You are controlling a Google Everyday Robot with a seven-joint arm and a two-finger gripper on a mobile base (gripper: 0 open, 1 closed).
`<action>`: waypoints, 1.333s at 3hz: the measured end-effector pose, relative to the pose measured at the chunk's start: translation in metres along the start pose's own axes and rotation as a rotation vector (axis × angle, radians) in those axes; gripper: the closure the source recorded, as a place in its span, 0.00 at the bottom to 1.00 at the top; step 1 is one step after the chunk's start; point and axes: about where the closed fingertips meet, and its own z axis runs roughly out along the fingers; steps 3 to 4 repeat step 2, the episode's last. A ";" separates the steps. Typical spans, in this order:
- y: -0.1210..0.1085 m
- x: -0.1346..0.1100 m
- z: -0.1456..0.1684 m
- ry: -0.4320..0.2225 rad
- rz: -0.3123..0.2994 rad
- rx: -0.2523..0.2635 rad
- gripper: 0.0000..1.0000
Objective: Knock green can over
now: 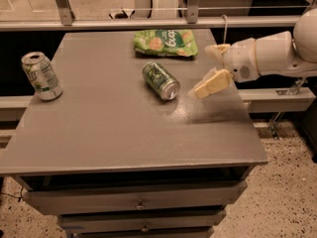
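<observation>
The green can [160, 80] lies on its side near the middle of the grey table [114, 133], its silver top facing the front right. My gripper [212, 66] is to the right of the can, above the table's right part and apart from the can. Its two pale fingers [212, 84] are spread and hold nothing. The white arm reaches in from the right edge of the view.
A white-and-silver can with green accents [41, 76] stands upright at the table's left edge. A flat green snack bag [166, 42] lies at the back, just behind the green can. A metal rail runs behind the table, and drawers sit below its front edge.
</observation>
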 end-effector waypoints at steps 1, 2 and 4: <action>-0.001 0.023 -0.031 0.021 0.024 -0.008 0.00; -0.001 0.024 -0.033 0.023 0.024 -0.010 0.00; -0.001 0.024 -0.033 0.023 0.024 -0.010 0.00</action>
